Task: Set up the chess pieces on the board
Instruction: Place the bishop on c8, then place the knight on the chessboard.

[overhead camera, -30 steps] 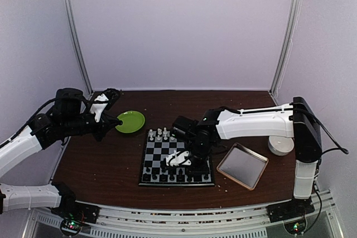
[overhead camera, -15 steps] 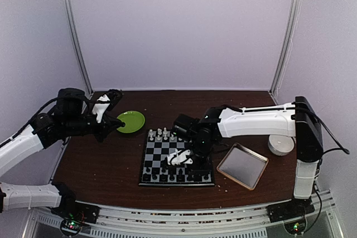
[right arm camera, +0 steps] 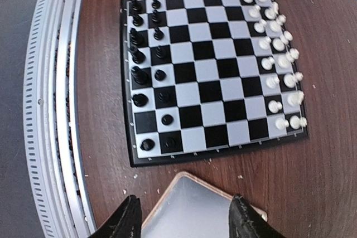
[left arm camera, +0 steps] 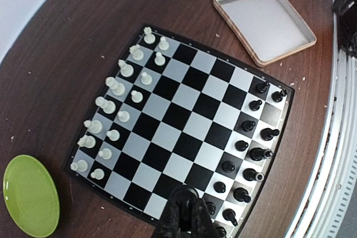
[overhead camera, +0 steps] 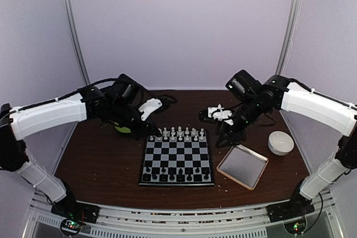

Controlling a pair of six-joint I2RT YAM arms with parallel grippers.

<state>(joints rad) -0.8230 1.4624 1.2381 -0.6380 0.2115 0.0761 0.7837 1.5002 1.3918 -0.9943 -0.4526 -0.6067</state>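
the flat square chessboard with grey-and-black squares and a thin black border (overhead camera: 177,157) lies at the lower centre of the overhead view, on the dark brown wooden table (overhead camera: 100,160). the small white chess pieces (left arm camera: 114,86) stand in 2 rows along the board's upper edge in that view. the small black chess pieces (right arm camera: 139,74) stand in 2 rows along its lower edge.

the left gripper (overhead camera: 160,103) hangs in the air above and to the left of the board's upper left corner. in the left wrist view its fingers (left arm camera: 187,218) press together with a small black chess piece between them.

the right gripper (right arm camera: 187,221) hangs in the air above and to the right of the board's upper right corner. its jaws stand apart and empty. in the right wrist view the tan-rimmed rectangular metallic tray (right arm camera: 195,204) shows between the 2 fingers, lower down on the table.

the tray lies just right of the board. the round white bowl (overhead camera: 280,142) sits further right. the round green plate (left arm camera: 30,196) lies off the board's upper left corner and is partly hidden behind the left arm in the overhead view.
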